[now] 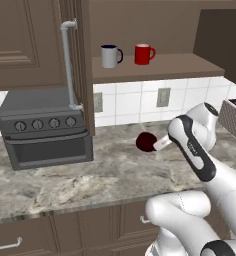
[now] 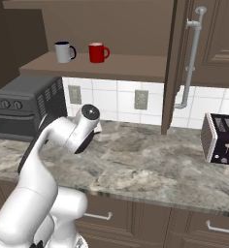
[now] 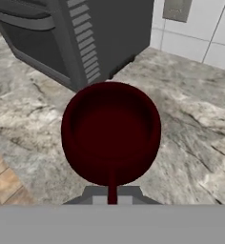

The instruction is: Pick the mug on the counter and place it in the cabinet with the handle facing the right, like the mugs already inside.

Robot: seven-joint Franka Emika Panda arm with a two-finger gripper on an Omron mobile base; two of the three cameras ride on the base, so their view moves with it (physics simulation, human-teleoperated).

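The dark maroon mug (image 1: 146, 141) hangs just over the marbled counter (image 1: 90, 175), to the right of the toaster oven. My gripper (image 1: 162, 142) is shut on it from the right. In the hand view the mug (image 3: 111, 131) lies tipped with its mouth toward the camera, and its loop handle (image 3: 112, 190) runs down between my fingertips, with the gripper (image 3: 112, 196) closed on it. The cabinet shelf (image 1: 160, 67) above holds the grey mug with a navy handle (image 1: 110, 56) and the red mug (image 1: 143, 54), both handles pointing right. The cabinet door (image 1: 77, 65) stands open.
A dark toaster oven (image 1: 45, 127) sits on the counter at the left under the open door with its silver bar handle (image 1: 67, 65). A toaster (image 2: 220, 139) stands at the right. Tiled wall with outlets (image 1: 163, 97) lies behind.
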